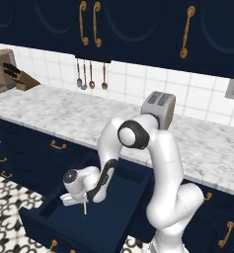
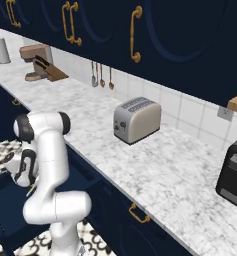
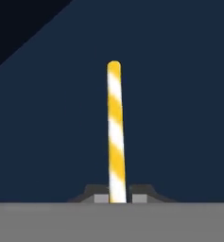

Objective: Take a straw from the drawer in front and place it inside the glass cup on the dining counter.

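Gripper (image 3: 117, 198) pinches the straw (image 3: 115, 127) by its end over the open drawer (image 1: 113, 217); such a thin hold, seemingly off-centre, may let it swivel or slip.

Marble worktop (image 1: 89, 121) over an open drawer (image 1: 123, 197)

On the grey-veined top, a toaster (image 2: 136, 120) stands near the middle, a knife block (image 2: 49, 70) just beside a brown mixer (image 2: 34, 54) at the far left end, a pale canister (image 2: 0, 50) farther back, and a black oven (image 2: 234, 175) at the right end. The drawer is pulled out below the worktop's front edge, its navy floor (image 3: 179, 118) bare where it shows.
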Robot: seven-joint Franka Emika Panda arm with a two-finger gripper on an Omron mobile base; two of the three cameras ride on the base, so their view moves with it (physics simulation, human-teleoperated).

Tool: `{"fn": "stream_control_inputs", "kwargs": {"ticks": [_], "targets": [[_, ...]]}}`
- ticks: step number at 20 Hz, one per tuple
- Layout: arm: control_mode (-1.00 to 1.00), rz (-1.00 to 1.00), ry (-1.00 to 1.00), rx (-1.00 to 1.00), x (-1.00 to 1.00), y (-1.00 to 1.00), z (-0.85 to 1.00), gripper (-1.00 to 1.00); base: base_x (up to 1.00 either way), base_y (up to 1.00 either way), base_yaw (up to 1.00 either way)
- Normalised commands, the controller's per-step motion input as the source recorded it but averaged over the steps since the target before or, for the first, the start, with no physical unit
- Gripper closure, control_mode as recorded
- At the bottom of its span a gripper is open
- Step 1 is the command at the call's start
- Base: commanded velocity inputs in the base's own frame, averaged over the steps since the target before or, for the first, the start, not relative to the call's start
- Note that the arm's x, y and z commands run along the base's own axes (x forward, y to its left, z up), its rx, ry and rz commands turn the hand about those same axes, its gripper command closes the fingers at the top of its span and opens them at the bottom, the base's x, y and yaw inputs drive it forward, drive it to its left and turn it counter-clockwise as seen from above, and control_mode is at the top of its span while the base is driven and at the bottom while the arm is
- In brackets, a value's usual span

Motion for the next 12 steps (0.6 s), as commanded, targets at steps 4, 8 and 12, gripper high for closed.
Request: {"fn": "stream_control_inputs", "kwargs": {"ticks": [4, 8, 12], "targets": [[-1.00, -0.02, -0.19, 0.01, -0.03, 0.42, 0.53, 1.00, 0.00, 0.00, 0.00], [-1.00, -0.10, -0.37, 0.09, -0.34, 0.13, 1.00, 1.00, 0.00, 0.00, 0.00], [-1.00, -0.32, -0.26, 0.18, -0.78, -0.28, 1.00, 1.00, 0.00, 0.00, 0.00]]}}
